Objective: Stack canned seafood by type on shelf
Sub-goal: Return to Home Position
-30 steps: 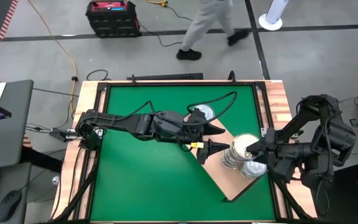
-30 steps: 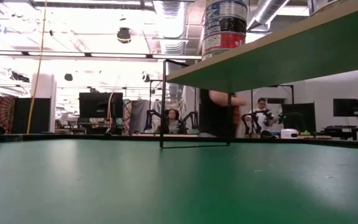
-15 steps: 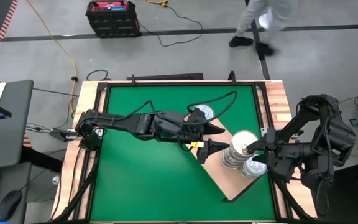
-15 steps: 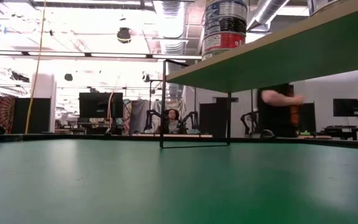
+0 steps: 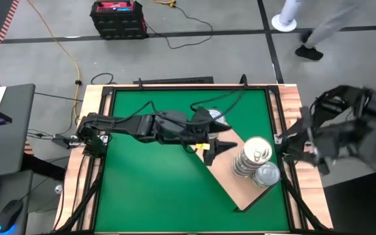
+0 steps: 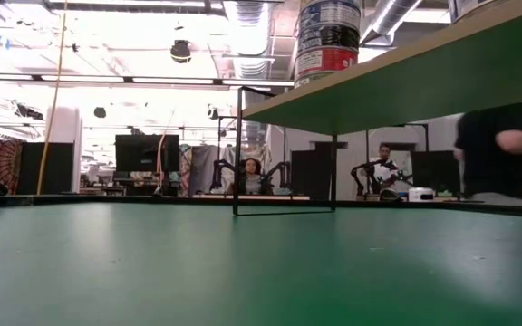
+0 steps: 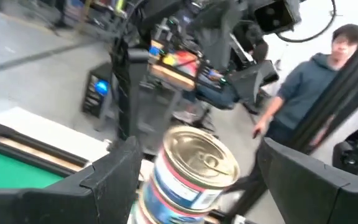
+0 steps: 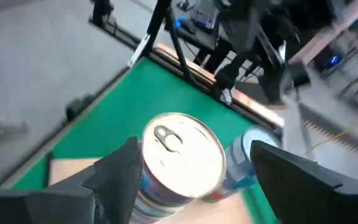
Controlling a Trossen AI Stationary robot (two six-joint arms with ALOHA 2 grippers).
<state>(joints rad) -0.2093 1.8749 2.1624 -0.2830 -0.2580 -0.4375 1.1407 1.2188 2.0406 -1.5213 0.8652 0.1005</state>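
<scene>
Two arms: dark, one at each side of the green mat (image 5: pixel 142 189); neither carries anything.
Left gripper (image 7: pixel 197 149): reached across the mat, over the left part of the shelf; fingers spread wide and empty, with the gold-lidded stack beyond the gap, not inside it.
Right gripper (image 8: pixel 194 148): up by the table's right rim, looking down on the stacks; fingers parted, nothing held.
Shelf (image 5: pixel 237 189): light-wood board raised askew above the right part of the mat, one corner toward the left arm.
Tins (image 5: pixel 256 151): grouped on the shelf in close stacks. The left wrist view shows bluish labels with a pink-red band.
Stray tin (image 5: pixel 219 119): seems to stand on the shelf beyond the left arm, partly hidden; not certain.
Reason for placing: piling like labels together keeps the types apart and saves room on the board.
Stage: stacking looks all but done; open, empty fingers suit arms going to rest.
Risk: the tall stack would likely topple at a brush, so any exit should go up and away.
Person (image 6: pixel 498 149): in the room behind, well apart.
</scene>
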